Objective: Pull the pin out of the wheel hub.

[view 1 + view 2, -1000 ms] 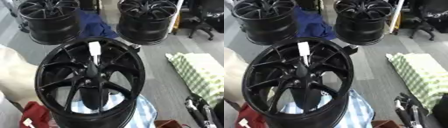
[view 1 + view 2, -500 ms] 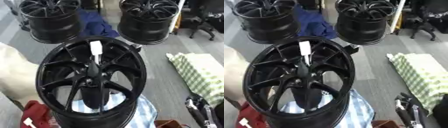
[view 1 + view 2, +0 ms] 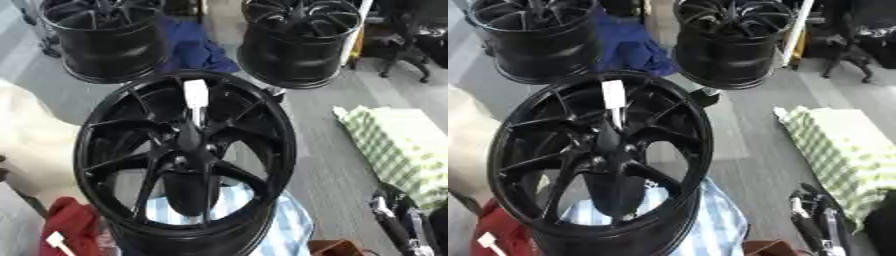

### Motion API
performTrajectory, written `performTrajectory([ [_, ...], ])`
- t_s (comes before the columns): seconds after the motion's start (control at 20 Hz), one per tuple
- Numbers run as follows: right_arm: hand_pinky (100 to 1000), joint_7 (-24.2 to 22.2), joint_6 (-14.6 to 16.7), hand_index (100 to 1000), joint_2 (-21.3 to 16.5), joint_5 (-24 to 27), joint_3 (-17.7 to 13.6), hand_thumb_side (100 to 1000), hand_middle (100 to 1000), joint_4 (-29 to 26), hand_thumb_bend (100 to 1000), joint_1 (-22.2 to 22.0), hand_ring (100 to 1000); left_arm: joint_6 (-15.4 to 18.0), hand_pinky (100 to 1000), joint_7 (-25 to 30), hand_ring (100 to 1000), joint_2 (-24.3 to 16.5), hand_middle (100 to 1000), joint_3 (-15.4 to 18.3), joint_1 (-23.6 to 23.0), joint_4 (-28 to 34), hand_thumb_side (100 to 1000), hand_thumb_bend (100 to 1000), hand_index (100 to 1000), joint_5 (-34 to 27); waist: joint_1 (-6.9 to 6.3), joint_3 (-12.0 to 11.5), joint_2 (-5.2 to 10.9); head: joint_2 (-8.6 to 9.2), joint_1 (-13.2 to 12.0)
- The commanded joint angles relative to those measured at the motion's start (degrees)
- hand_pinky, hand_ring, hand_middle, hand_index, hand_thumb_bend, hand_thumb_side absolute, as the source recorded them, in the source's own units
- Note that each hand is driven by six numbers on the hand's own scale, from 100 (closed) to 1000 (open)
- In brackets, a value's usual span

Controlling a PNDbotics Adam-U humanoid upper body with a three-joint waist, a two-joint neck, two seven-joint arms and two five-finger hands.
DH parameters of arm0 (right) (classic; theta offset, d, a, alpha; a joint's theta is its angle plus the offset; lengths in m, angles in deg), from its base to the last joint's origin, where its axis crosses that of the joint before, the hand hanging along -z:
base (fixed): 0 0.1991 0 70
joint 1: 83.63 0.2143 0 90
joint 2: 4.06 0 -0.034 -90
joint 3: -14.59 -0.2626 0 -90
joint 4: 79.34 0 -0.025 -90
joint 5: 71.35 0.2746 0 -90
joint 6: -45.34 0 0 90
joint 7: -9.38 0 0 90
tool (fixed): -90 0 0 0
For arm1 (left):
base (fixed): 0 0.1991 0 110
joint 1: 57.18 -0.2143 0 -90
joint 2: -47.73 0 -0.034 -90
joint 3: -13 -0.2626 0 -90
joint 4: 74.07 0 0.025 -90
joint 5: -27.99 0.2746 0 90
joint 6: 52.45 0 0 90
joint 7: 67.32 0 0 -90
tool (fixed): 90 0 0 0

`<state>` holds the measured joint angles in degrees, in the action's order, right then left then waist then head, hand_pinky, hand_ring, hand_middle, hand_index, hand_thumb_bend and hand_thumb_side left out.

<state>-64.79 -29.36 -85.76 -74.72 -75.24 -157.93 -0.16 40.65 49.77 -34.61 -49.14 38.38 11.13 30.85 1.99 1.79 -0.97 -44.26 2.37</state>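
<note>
Right hand (image 3: pixel 398 225) sits idle at the lower right corner, dark, blurred and cut off by the frame edge; touches nothing I can see, can't tell how far its fingers are spread. Left hand doesn't show. Black wheel (image 3: pixel 184 160) fills the centre, hub (image 3: pixel 179 161) in its middle. White pin (image 3: pixel 196 94) stands at the upper spokes, a thin stem below it running down toward the hub; whether it's seated there is hard to make out. Versus half a second ago: left hand moved, otherwise only slight camera drift.
</note>
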Motion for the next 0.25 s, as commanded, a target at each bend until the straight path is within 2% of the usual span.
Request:
performTrajectory([
  [0.05, 629, -0.2, -0.1, 834, -0.6, 0.3, 0.0, 534, 618, -1.2, 100, 0.4, 623, -4.3, 631, -1.8, 578, 1.5, 618, -0.4, -0.5, 3.1, 679, 100, 808, 0.3, -0.02, 0.2, 0.26, 0.14, 0.0],
  [0.25, 629, 0.0, -0.1, 834, -0.6, 0.4, 0.1, 533, 618, -1.4, 100, 0.5, 621, -5.8, 627, -3.2, 573, 2.0, 612, -1.8, -1.3, 2.3, 661, 100, 805, 0.8, 0.0, 0.3, 0.23, 0.14, 0.0],
])
